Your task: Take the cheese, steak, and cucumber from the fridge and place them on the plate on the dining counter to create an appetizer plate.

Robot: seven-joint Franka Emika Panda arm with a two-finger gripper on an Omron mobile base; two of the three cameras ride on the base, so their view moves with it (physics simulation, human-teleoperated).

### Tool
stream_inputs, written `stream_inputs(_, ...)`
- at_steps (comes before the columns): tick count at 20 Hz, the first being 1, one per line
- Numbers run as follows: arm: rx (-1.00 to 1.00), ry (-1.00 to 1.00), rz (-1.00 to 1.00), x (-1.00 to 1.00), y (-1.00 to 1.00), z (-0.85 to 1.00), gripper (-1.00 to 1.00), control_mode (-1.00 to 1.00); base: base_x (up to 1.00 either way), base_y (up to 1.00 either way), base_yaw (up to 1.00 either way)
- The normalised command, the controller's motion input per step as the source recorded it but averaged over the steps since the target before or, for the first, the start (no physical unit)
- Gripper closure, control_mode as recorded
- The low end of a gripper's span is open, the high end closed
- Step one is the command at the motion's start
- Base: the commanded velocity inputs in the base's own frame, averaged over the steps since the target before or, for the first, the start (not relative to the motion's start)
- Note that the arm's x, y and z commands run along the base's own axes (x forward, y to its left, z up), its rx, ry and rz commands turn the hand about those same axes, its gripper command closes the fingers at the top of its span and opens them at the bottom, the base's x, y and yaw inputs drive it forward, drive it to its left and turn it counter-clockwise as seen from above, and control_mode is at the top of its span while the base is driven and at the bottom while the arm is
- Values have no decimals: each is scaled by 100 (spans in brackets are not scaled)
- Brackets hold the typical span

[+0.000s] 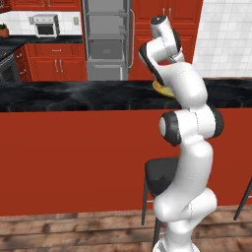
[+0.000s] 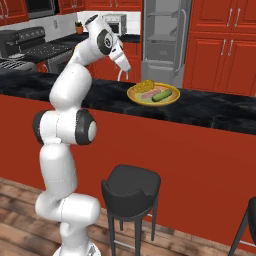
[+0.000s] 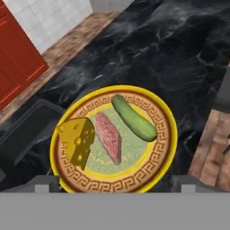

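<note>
Plate (image 3: 170, 134) carries cheese (image 3: 77, 140), steak (image 3: 108, 137), cucumber (image 3: 133, 118) side by side.

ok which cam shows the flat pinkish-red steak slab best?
Hand view: the flat pinkish-red steak slab lies unobstructed, seen from above, between cheese and cucumber on the yellow-rimmed plate. Right base view shows it small; in the left base view the arm hides it.

Cheese (image 3: 77, 141), steak (image 3: 108, 137), cucumber (image 3: 134, 117) side by side on plate (image 3: 166, 117)

A black stool (image 2: 131, 190) stands on the wood floor (image 1: 74, 231). Far back, red cabinets (image 1: 54, 61) line the wall, with a toaster oven (image 1: 46, 25) and a dark stove (image 2: 30, 45) at left.
</note>
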Motion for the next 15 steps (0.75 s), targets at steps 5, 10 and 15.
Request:
stream_inputs(5, 8, 6, 0, -100, 18, 53, -100, -100, 0, 0, 0)
stream_inputs(10, 2, 8, 1, -100, 22, 5, -100, -100, 0, 0, 0)
stream_inputs(15, 0, 4, 4, -100, 19, 0, -100, -100, 0, 0, 0)
